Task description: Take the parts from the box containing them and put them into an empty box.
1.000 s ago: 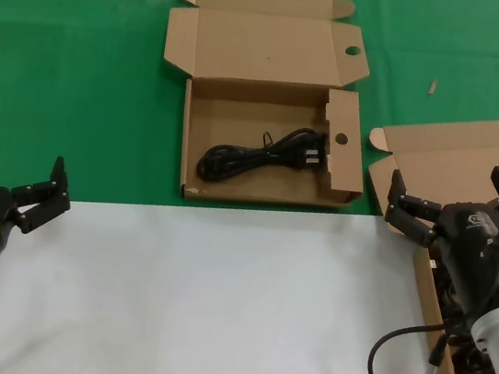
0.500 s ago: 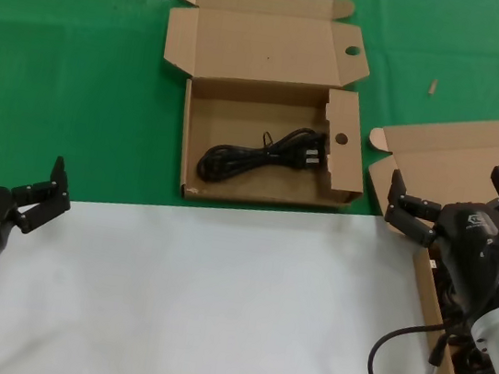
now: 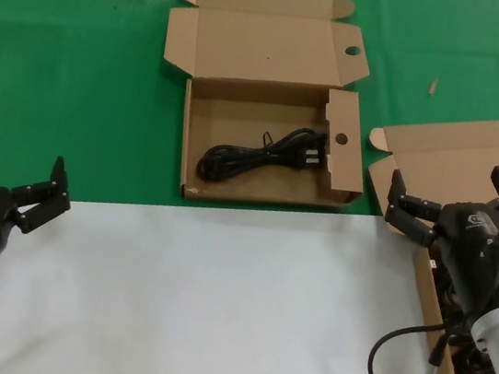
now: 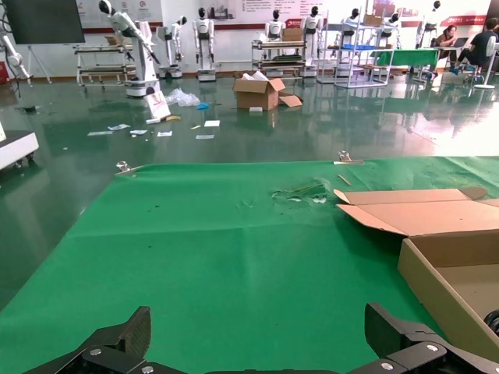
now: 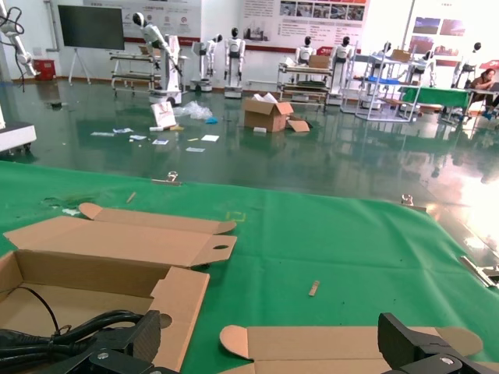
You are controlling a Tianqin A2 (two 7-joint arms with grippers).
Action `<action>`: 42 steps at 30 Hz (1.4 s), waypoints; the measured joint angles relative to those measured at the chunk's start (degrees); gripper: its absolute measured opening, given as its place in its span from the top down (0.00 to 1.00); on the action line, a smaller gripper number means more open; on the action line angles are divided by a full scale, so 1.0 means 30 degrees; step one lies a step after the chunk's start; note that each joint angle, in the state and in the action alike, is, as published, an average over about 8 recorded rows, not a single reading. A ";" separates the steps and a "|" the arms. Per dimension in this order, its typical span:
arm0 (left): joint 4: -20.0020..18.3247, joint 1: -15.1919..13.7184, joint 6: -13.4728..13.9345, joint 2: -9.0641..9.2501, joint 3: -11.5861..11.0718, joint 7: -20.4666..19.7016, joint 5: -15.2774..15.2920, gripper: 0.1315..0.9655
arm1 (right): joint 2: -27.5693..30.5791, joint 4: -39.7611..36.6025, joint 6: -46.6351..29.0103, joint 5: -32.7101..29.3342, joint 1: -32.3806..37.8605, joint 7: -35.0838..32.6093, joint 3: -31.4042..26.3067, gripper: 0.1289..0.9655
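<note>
Jaws spread wide on my right gripper (image 3: pixel 456 205), poised over the source box (image 3: pixel 462 161) for another cable; left gripper (image 3: pixel 43 188) idles open-jawed, well apart.

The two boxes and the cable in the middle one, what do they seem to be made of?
Box with the holed partition: brown cardboard, matte, with folded flaps and raw cut edges. Plain-lidded box: apparently the same cardboard. Cable: black cord, probably rubber or plastic sheathed, slightly shiny, bending in loose coils.
</note>
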 joint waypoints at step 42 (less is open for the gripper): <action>0.0000 0.0000 0.0000 0.0000 0.0000 -0.0006 0.0000 0.00 | 0.0000 0.0000 0.0000 0.0000 0.0000 0.0000 0.0000 0.00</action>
